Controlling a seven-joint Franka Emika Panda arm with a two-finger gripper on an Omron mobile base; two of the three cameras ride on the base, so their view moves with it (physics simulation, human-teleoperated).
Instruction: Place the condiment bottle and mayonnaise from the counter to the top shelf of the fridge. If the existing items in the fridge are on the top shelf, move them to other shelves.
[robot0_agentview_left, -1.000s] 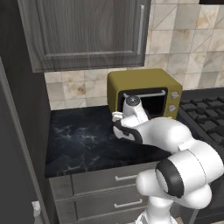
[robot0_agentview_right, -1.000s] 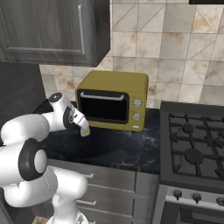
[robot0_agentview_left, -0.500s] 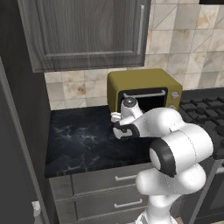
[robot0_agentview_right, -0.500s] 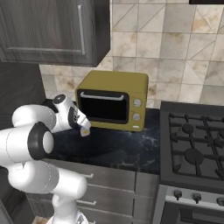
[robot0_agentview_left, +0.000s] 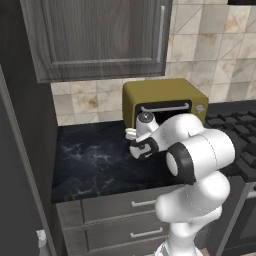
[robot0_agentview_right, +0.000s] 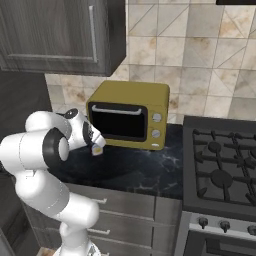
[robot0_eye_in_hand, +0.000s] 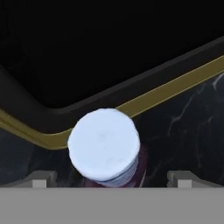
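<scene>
The claw (robot0_eye_in_hand: 112, 179) is standing wide open, its two finger tips (robot0_eye_in_hand: 40, 179) spread far apart at either side of the hand view, and it is gripping nothing. Right between them the condiment bottle (robot0_eye_in_hand: 105, 148) is showing from above: a pale round cap with a hint of maroon body beneath it, and it is not possible to tell whether either tip is touching it. The bottle is standing on the black veined bench (robot0_agentview_left: 95, 160), just in front of the yellow toaster oven (robot0_agentview_right: 127, 114), whose dark glass door and yellow lower edge are running across the hand view behind the cap. In the left base view the claw (robot0_agentview_left: 134, 141) is reaching down at the oven's front left corner; in the right base view the claw (robot0_agentview_right: 96, 148) is sitting beside the oven door. Compared with a second ago, the arm's elbow has been swinging round and folding closer, while the hand is staying at the same spot by the oven, still open as wide.
</scene>
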